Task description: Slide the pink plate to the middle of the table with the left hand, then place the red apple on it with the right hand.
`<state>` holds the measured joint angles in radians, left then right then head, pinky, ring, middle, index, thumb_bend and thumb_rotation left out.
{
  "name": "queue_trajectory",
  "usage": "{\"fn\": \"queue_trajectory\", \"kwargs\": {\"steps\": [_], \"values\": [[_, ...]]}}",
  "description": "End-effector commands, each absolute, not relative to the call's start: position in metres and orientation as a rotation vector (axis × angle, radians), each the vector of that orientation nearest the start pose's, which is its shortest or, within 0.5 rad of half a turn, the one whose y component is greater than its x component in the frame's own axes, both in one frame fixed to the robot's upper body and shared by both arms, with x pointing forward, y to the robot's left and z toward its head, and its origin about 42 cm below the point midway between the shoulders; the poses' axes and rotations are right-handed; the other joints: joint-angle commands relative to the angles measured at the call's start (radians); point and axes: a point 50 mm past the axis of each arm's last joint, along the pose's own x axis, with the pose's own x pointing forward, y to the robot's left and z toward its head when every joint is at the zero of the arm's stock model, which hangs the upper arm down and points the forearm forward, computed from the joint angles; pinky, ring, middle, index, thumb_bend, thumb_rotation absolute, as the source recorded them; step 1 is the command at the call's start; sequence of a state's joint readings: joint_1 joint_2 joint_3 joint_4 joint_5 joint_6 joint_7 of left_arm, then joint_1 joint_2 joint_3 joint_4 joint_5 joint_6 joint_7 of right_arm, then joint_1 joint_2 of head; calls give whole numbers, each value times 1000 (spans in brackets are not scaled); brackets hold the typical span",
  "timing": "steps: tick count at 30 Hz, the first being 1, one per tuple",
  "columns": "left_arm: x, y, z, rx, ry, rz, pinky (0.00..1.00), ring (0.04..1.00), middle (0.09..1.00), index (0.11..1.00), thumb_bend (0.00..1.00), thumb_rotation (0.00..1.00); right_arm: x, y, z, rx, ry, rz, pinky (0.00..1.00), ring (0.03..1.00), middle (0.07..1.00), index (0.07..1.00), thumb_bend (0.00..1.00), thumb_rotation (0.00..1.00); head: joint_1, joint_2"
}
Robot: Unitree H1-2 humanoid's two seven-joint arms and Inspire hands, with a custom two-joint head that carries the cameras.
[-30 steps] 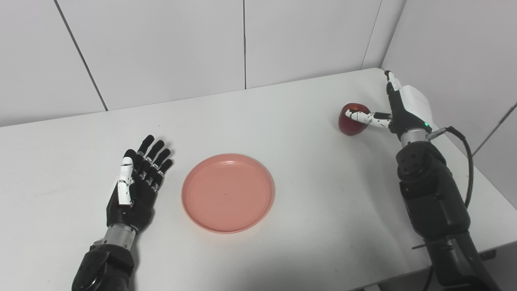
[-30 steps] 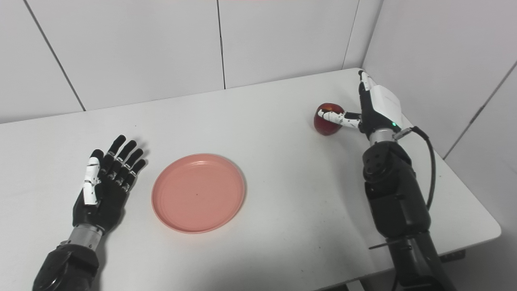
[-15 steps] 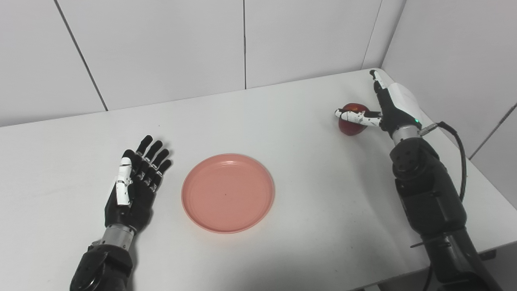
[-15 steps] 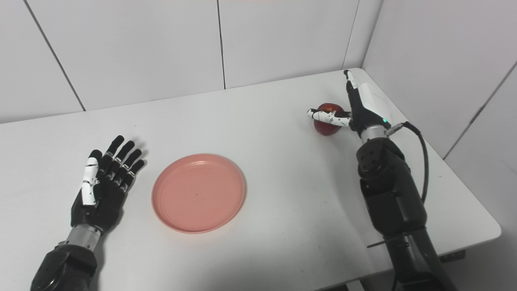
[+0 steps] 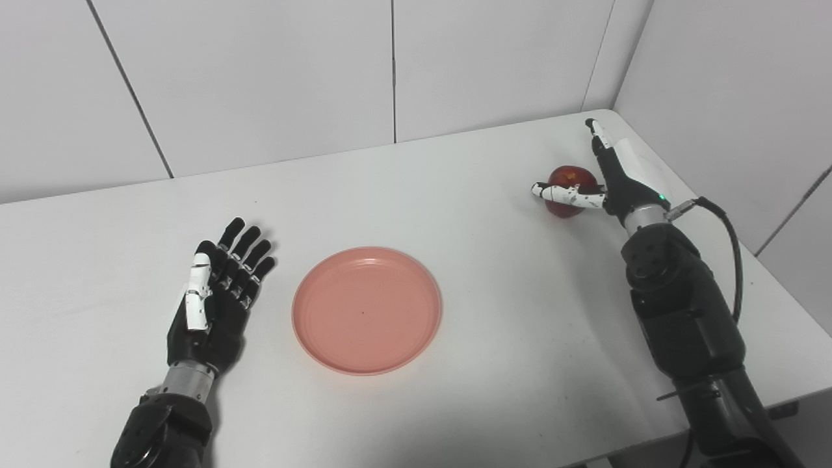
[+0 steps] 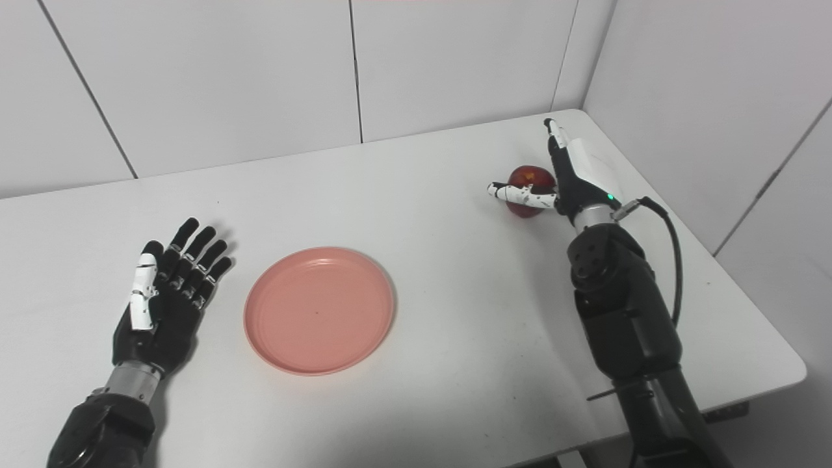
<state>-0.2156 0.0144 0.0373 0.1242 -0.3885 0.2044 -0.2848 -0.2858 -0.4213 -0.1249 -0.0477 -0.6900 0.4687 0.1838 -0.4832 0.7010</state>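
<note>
The right hand (image 5: pixel 614 175) had shifted leftward, cupping the red apple (image 5: pixel 567 183) unclosed, thumb across its front to grasp; left hand (image 5: pixel 214 302) lay open beside the pink plate (image 5: pixel 366 310).

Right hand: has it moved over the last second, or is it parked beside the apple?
Yes. The right hand has shifted left, away from the side wall; its thumb now reaches across the front of the red apple. The pink plate sits unchanged.
</note>
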Motion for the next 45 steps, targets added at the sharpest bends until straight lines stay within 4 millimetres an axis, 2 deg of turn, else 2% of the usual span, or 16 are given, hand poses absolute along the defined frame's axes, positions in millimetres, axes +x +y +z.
{"fn": "queue_trajectory", "kwargs": {"steps": [1, 10, 24, 35, 45], "values": [[344, 193, 108, -390, 131, -330, 940, 931, 943, 924, 385, 1000, 370, -378, 243, -993, 121, -344, 811, 927, 978, 992, 1000, 555, 1, 1], [343, 193, 108, -387, 135, -331, 939, 928, 937, 921, 387, 1000, 375, -384, 239, -1001, 148, -342, 808, 925, 976, 997, 1000, 540, 3, 3], [342, 193, 108, -382, 135, -330, 938, 930, 939, 923, 388, 1000, 381, -382, 239, -997, 162, -337, 813, 930, 977, 996, 1000, 520, 8, 6], [341, 192, 108, -382, 137, -330, 939, 928, 938, 923, 388, 1000, 385, -383, 240, -965, 161, -343, 841, 937, 964, 960, 1000, 456, 10, 8], [340, 193, 108, -379, 138, -333, 944, 932, 940, 926, 394, 1000, 392, -387, 235, -966, 217, -326, 842, 944, 963, 950, 1000, 449, 11, 10]]}}
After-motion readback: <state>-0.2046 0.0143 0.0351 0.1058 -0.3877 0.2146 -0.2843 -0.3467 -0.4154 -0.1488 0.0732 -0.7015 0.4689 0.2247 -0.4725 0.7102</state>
